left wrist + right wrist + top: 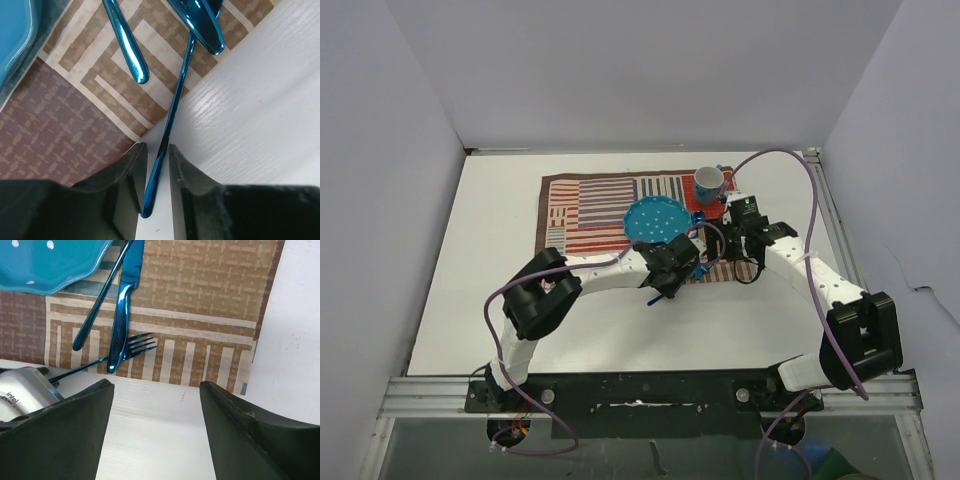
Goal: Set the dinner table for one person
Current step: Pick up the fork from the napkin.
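Observation:
A blue fork [137,344] lies with its tines on the striped mat [590,205] and its handle [172,115] out on the white dinner table [490,300]. My left gripper [158,150] straddles the handle's end. Its jaws stand narrowly apart, with a gap showing beside the handle. In the top view it [670,272] is at the mat's front edge. A blue knife [122,300] lies across the fork's neck, and a blue spoon [97,302] lies beside it. My right gripper [155,384] is wide open and empty over the table near the mat's front right corner.
A blue dotted plate [657,220] sits on the mat just behind my left gripper. A blue and white cup [709,183] stands at the mat's back right. White walls enclose the table on three sides. An aluminium rail [650,395] runs along the near edge.

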Action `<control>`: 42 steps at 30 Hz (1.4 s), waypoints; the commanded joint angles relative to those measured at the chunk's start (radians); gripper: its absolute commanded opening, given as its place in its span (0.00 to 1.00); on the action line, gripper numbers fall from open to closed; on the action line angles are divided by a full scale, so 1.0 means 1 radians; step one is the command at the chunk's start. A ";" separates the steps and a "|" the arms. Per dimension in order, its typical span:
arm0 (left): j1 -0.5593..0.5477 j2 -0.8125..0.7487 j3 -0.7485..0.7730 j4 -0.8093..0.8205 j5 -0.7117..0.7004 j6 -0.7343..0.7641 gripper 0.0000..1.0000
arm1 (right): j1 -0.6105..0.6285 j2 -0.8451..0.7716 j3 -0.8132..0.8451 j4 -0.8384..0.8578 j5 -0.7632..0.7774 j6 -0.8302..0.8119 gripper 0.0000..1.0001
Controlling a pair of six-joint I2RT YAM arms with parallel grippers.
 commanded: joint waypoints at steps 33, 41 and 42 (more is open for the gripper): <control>-0.175 -0.199 0.076 -0.351 -0.381 -0.323 0.00 | 0.002 -0.081 -0.021 0.082 -0.094 0.012 0.72; 0.050 -0.237 0.032 -0.301 -0.409 -0.342 0.00 | 0.003 -0.143 -0.026 0.051 -0.094 0.010 0.72; 0.076 -0.238 0.027 -0.286 -0.409 -0.335 0.00 | 0.003 -0.150 -0.027 0.049 -0.096 0.010 0.72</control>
